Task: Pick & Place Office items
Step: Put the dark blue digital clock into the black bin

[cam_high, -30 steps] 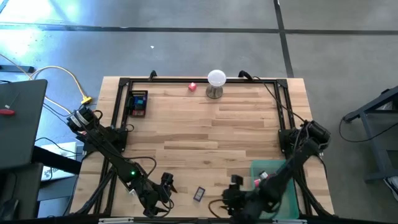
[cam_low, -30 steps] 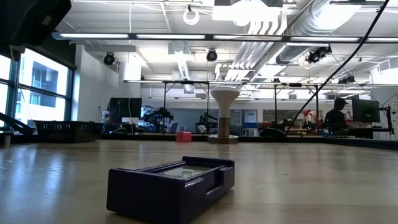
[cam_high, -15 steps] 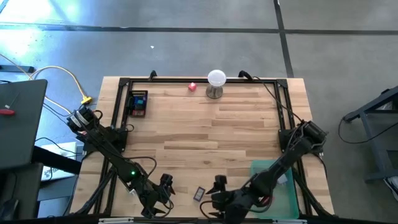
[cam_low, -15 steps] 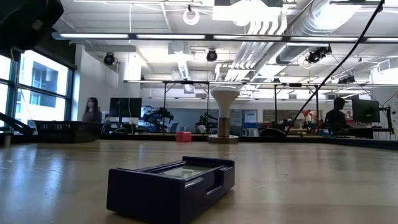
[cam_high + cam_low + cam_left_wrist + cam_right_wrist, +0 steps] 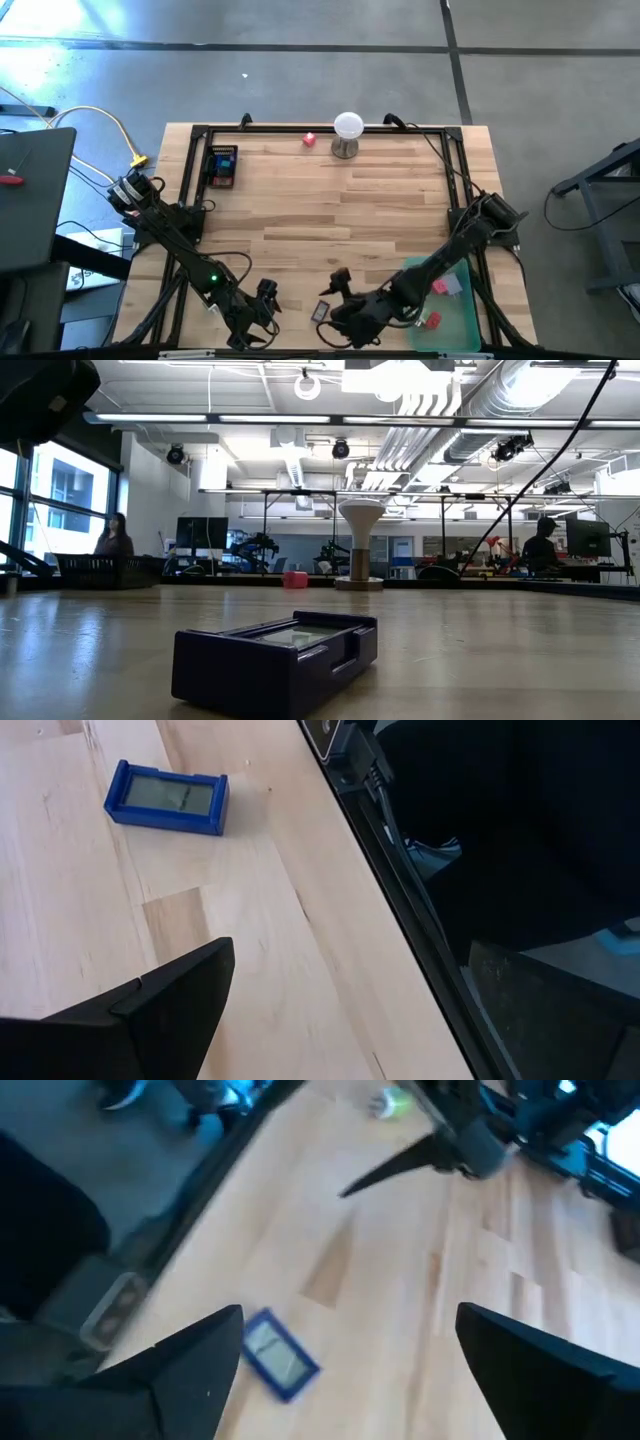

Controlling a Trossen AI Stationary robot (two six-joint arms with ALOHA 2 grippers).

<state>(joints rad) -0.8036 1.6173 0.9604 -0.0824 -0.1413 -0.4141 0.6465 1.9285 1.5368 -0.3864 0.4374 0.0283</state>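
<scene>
A small blue, flat office item [image 5: 321,311] lies on the wooden table near its near edge; it also shows in the low view [image 5: 275,660] and both wrist views [image 5: 168,798] [image 5: 280,1353]. My right gripper [image 5: 338,288] hovers open just right of it, and its two fingers stand wide apart [image 5: 350,1315] without touching it. My left gripper [image 5: 262,298] waits open to the item's left. A red item [image 5: 310,139] sits at the far edge. Pink and red items [image 5: 440,287] lie in the green tray [image 5: 462,318].
A white ball on a metal stand [image 5: 347,130] stands at the far edge, beside the red item. A dark box of coloured pieces [image 5: 221,165] sits at the far left. A black frame [image 5: 300,129] runs round the table. The table's middle is bare wood.
My right gripper has gone from just left of the green tray toward the table's left along the near edge, and now stands beside the blue item. It has rolled about its own line on the way. The pink and red items in the tray now show uncovered.
</scene>
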